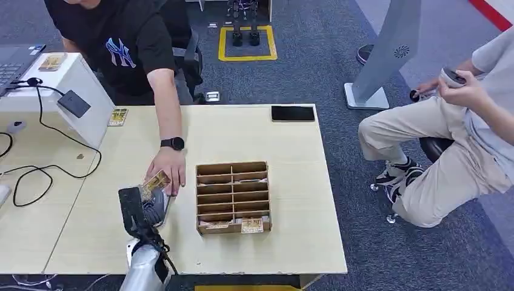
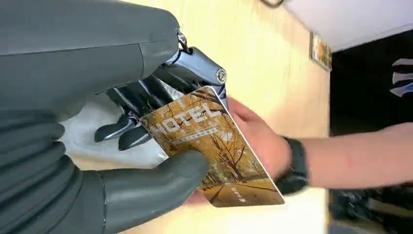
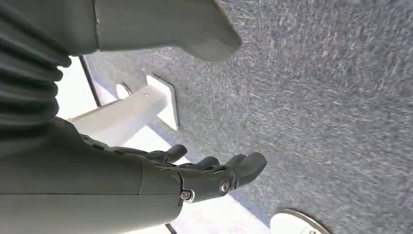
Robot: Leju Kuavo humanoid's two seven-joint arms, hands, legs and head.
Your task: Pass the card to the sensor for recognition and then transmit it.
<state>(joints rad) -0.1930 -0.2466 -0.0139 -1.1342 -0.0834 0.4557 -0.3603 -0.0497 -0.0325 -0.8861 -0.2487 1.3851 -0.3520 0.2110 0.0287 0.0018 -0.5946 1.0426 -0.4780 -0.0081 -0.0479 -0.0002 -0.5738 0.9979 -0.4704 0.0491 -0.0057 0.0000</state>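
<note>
Setting: a pale wooden counter [image 1: 291, 157] is seen from the head view on grey carpet; a second counter adjoins it on the left, bearing a white sensor stand [image 1: 73, 97] with a dark reader plate and black cables.
Card: a golden-brown hotel card [image 2: 214, 146] is held above the counter, just left of the wooden organiser; in the head view it appears at [image 1: 155, 180].
Left hand: the left hand [image 2: 146, 146] is shown pinching the card, the thick thumb pressed on its printed face and the darker fingers [image 2: 122, 129] set behind it.
Person's hand: a person's hand [image 1: 168, 168], with a black watch at the wrist, is laid against the far edge of the same card; the person in a black shirt is seated behind the counter.
Right hand: the right hand [image 3: 195, 170] is seen over the carpet beside the white base of a floor stand, its fingers apart and nothing held.
Organiser: a wooden organiser [image 1: 233, 197] with rows of compartments stands mid-counter; cards lie in its nearest row.
Other items: a black phone [image 1: 293, 113] lies at the far edge of the counter; a second seated person in beige trousers is at the right.
</note>
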